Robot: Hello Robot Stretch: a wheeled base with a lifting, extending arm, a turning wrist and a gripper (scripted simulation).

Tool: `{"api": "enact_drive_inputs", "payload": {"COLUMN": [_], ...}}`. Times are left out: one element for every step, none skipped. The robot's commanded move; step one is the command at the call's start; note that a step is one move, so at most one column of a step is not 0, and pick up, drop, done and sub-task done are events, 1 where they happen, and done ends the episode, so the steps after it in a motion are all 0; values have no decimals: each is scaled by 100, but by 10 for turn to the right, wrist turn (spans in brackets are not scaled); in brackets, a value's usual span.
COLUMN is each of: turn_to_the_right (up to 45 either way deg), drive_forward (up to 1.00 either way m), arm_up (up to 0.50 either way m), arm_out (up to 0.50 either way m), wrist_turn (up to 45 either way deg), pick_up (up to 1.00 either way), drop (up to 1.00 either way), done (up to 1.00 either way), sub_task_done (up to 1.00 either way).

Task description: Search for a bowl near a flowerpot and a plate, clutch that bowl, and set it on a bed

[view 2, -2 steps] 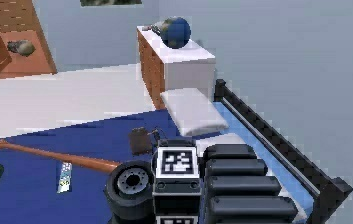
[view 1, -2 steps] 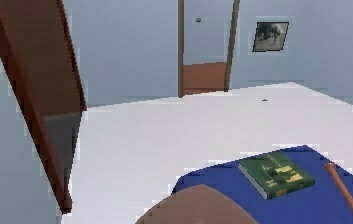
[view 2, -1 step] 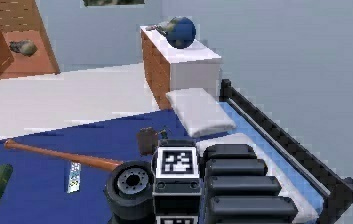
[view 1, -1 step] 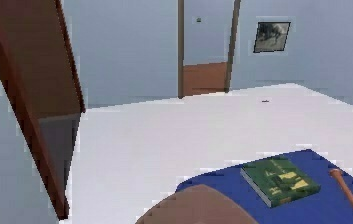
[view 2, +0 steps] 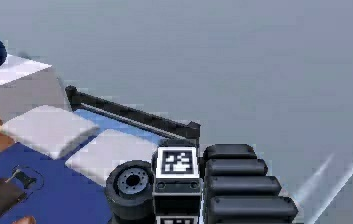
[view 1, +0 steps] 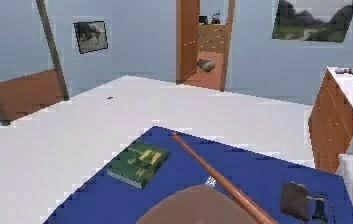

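Book (view 1: 139, 165) flat on blue bed (view 1: 259, 165)

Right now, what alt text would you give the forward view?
A blue bed cover lies in the foreground, with a green book, a long wooden stick and a small dark object on it. Beyond stand a wooden dresser at right and an open doorway.

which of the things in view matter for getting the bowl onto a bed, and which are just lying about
Job in hand:
- bed, blue cover
- gripper; cannot tell whether it holds anything
- brown rounded thing, possibly the bowl

Lying about:
- green book
- long brown stick
- pillows
- dresser
- wall picture
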Motion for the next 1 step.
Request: {"api": "enact_drive_inputs", "payload": {"turn_to_the_right": [90], "drive_forward": [0], "arm_up": [0], "arm_out": [0], "wrist_turn": [0], "pick_up": [0], "drop": [0], "done": [0], "sub_task_done": [0]}}
